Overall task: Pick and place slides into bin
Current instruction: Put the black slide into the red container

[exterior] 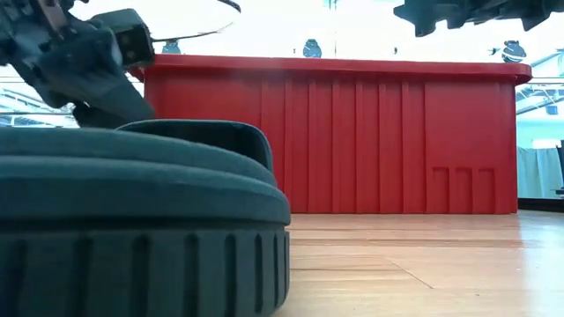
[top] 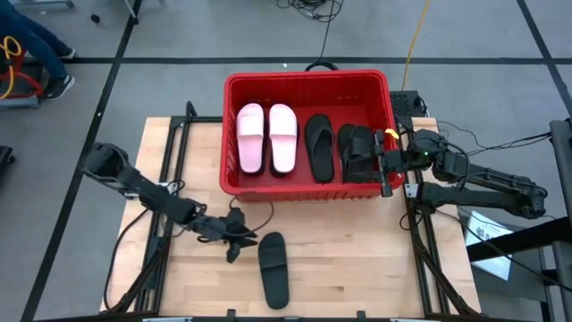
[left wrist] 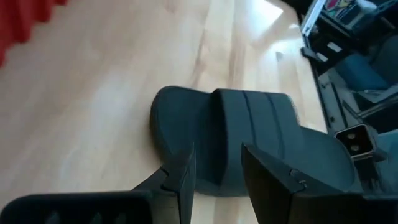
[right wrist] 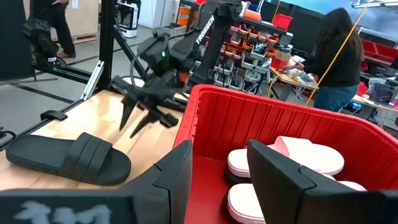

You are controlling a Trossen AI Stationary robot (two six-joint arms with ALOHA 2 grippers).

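Note:
One black band slide (top: 273, 268) lies sole down on the wooden table, near its front edge, and fills the low view's foreground (exterior: 132, 202). My left gripper (top: 236, 241) hangs open just left of the slide's far end. In its wrist view, the fingers (left wrist: 183, 180) frame the slide's band (left wrist: 249, 130) without touching it. The red bin (top: 304, 79) stands at the far middle and holds a pale pink pair (top: 266, 139), a black flip-flop (top: 319, 146) and black slides (top: 356, 152). My right gripper (top: 386, 163) hovers open over the bin's right wall, with nothing between its fingers.
Bare wood (top: 357, 259) lies right of the loose slide and in front of the bin. Black frame rails (top: 170, 161) run along both table sides. A person (right wrist: 336, 56) stands at a bench beyond the table.

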